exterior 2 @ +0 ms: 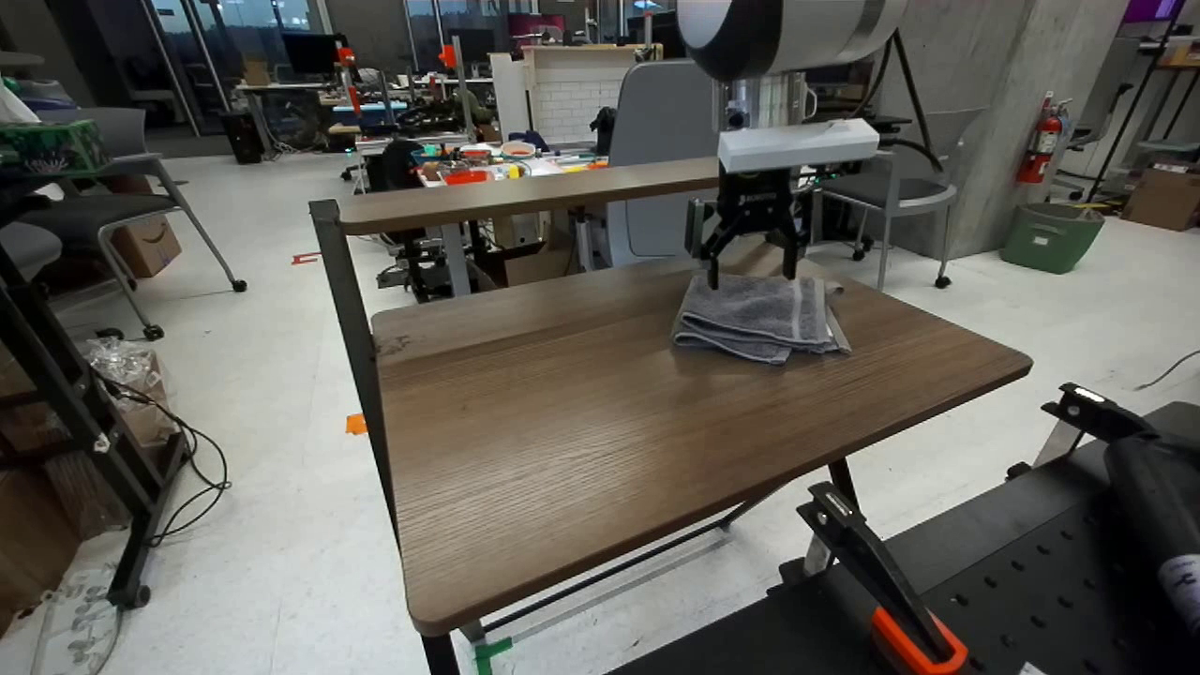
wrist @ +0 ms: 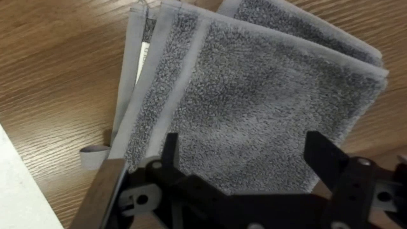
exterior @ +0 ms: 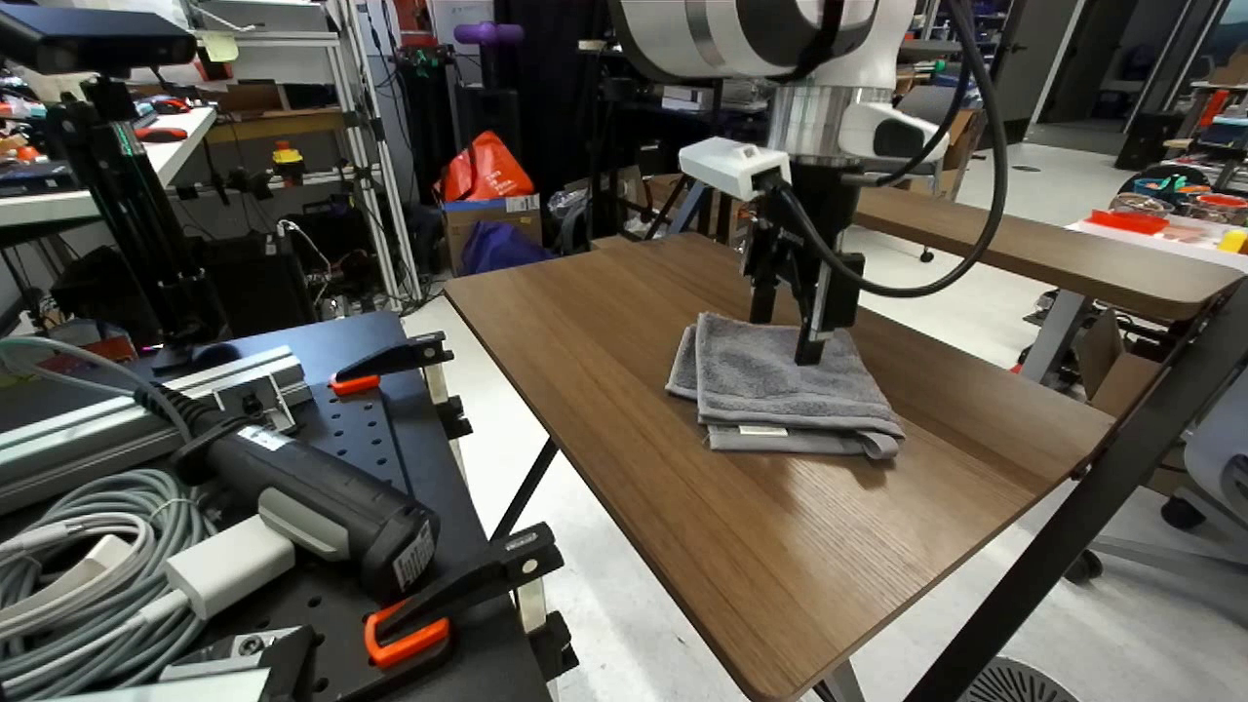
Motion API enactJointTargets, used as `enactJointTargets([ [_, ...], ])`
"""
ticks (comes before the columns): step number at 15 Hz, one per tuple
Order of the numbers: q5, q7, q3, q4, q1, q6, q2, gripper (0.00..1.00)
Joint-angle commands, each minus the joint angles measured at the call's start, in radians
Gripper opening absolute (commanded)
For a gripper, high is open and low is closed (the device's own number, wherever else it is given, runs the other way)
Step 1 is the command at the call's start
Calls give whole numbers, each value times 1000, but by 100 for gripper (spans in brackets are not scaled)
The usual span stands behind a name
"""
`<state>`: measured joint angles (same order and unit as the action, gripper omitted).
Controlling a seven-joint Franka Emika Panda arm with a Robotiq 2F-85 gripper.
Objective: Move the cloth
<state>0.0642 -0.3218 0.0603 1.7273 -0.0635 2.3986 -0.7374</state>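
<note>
The grey folded cloth (exterior: 770, 395) lies flat on the brown wooden tabletop (exterior: 604, 341), with its layered edges and a small white label showing. It also shows in an exterior view (exterior 2: 750, 319) and fills the middle of the wrist view (wrist: 254, 82). My gripper (exterior: 786, 338) points down over the cloth, with its fingers wide apart and nothing between them. In an exterior view the gripper (exterior 2: 752, 280) is above the cloth's far part. In the wrist view the fingertips (wrist: 242, 134) stand over the cloth's surface. I cannot tell whether they touch it.
A black bench (exterior: 390, 429) with clamps (exterior: 458, 595), a dark handheld tool (exterior: 302, 487) and coiled cables stands beside the table. A raised wooden shelf (exterior 2: 544, 197) on a black post (exterior 2: 352, 328) runs along another side. A cable loops from the arm.
</note>
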Motion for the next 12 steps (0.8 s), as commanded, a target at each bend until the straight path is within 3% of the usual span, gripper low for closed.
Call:
enactJointTargets([
  [1, -32, 1, 3, -160, -6, -97, -120, 100],
  [6, -25, 6, 0, -235, -21, -160, -184, 100],
  [12, 24, -15, 5, -244, -120, -191, -192, 100],
])
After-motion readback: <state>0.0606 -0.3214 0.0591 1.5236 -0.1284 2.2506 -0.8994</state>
